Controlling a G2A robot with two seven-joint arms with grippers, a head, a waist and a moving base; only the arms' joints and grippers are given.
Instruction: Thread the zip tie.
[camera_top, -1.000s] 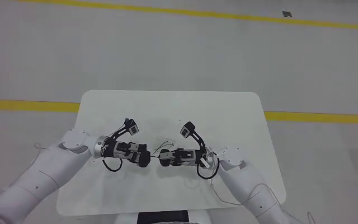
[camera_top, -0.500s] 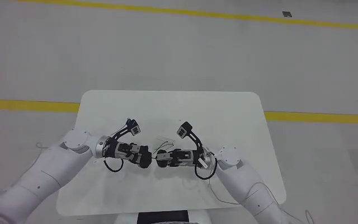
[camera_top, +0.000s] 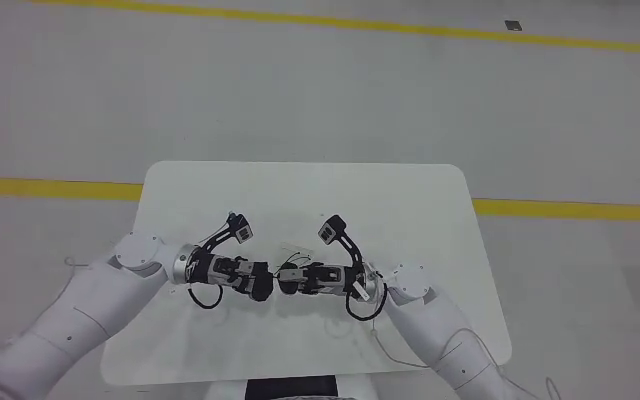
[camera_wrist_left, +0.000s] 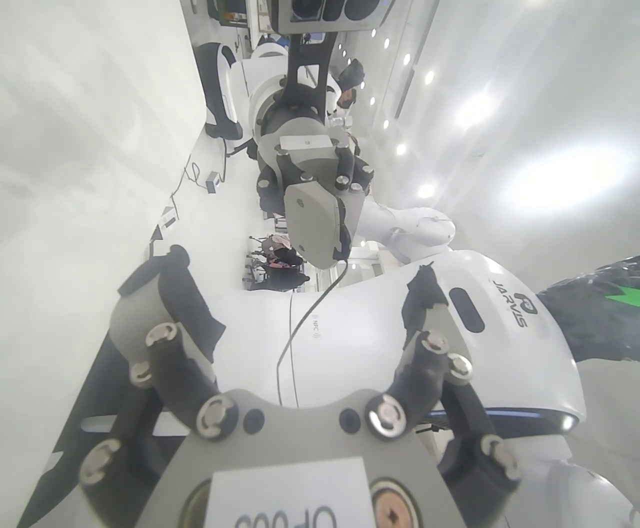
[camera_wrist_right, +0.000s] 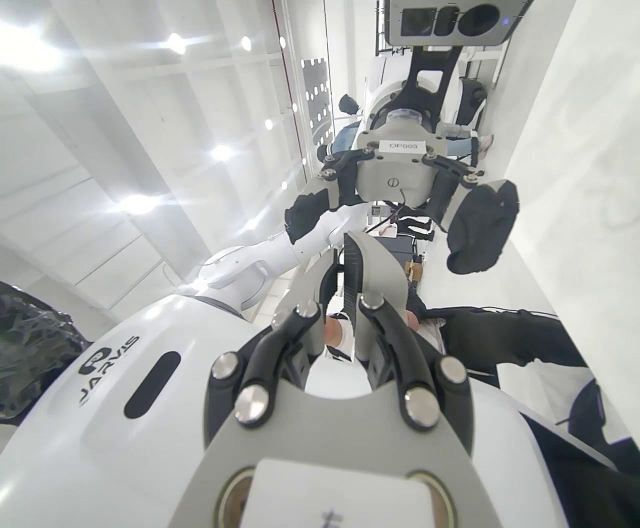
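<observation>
One zip tie (camera_wrist_left: 303, 320) runs from right gripper (camera_wrist_left: 337, 250) between left gripper's (camera_wrist_left: 297, 265) fingers (camera_wrist_left: 165, 300).

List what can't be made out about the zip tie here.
- Left wrist view: the zip tie hangs from the shut right gripper. Its lower end passes behind the base of the open left gripper, so which end is which is unclear.
- Top view: the tie is too thin to trace.
- Right wrist view: the right gripper's own fingers hide the grip.
</observation>
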